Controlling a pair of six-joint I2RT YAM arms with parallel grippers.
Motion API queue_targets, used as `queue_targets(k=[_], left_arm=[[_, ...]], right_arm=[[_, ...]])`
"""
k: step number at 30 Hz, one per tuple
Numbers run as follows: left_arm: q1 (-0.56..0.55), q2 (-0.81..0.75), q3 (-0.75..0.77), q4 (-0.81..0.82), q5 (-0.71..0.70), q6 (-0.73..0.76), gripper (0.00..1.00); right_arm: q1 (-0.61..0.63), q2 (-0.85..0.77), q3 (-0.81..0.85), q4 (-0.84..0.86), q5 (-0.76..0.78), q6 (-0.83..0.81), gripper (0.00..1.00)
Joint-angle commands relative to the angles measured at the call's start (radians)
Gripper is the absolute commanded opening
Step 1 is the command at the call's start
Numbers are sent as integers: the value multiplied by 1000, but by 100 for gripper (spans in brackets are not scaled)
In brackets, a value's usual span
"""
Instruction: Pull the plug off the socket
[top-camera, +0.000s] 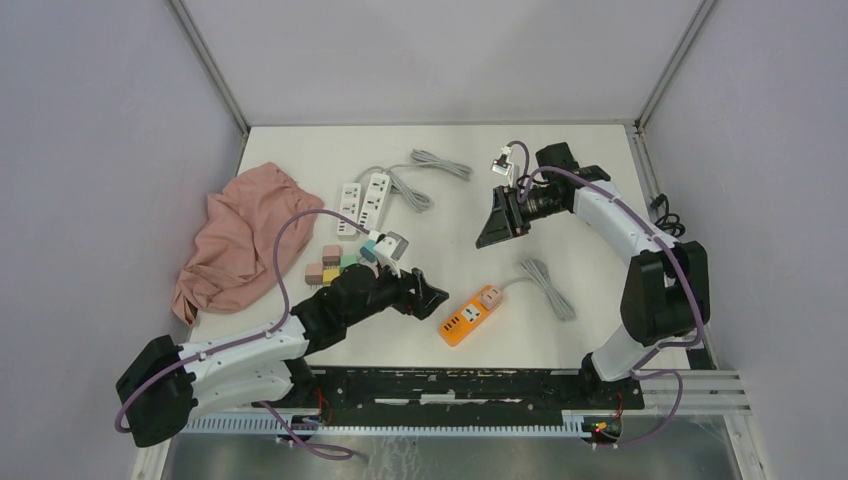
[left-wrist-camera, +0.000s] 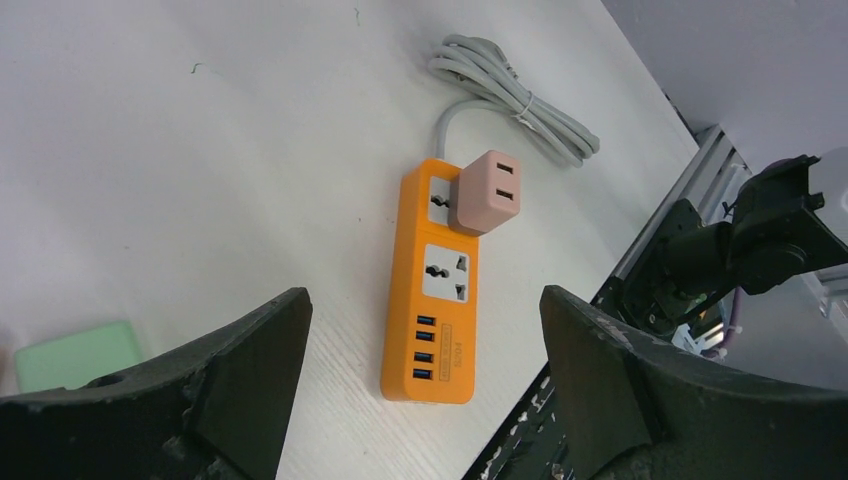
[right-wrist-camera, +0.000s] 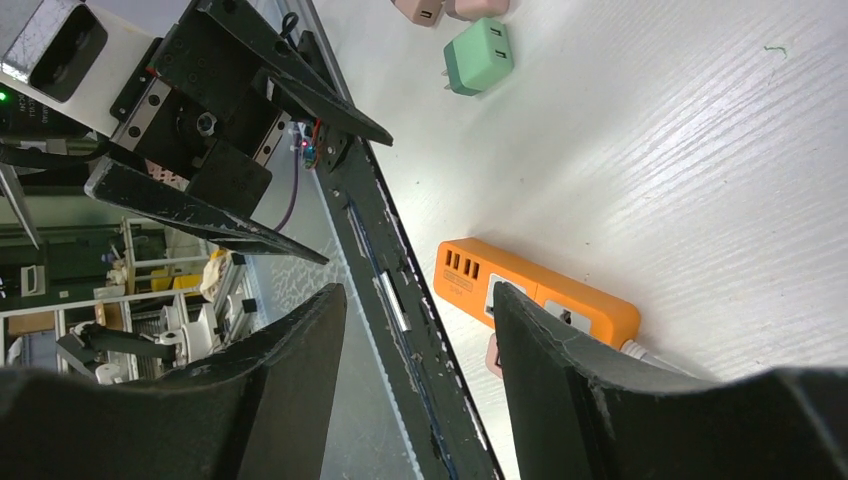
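An orange power strip (top-camera: 466, 316) lies near the table's front edge, with a pink plug (top-camera: 489, 295) seated in its far socket. In the left wrist view the strip (left-wrist-camera: 430, 330) and the plug (left-wrist-camera: 487, 191) lie ahead between the fingers. My left gripper (top-camera: 428, 297) is open and empty, just left of the strip. My right gripper (top-camera: 497, 222) is open and empty, raised above the table behind the strip. The right wrist view shows the strip (right-wrist-camera: 530, 290) partly behind a finger, and the left gripper (right-wrist-camera: 230, 150).
Two white power strips (top-camera: 363, 196) with grey cords lie at the back. Several small coloured plug blocks (top-camera: 335, 262) sit beside the left arm. A pink cloth (top-camera: 240, 235) covers the left side. The strip's bundled grey cord (top-camera: 545, 285) lies to its right.
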Motion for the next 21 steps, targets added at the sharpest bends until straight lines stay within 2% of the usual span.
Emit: queue_targets(k=[1,15,18,21], left_arm=[[3,-19,-15,121,46,18,91],[3,-2,-41,173,68,20,92],[3,2,-42,177,69,22,92],[3,3,-45,178,68,22,92]], right_arm=[[-6,-48,39,0,7,-44,62],[-6,-122,-23,30,91,-187,62],[-7,-162,-83,66,61,-288,63],[-6,-219,-153,64,5,-494,64]])
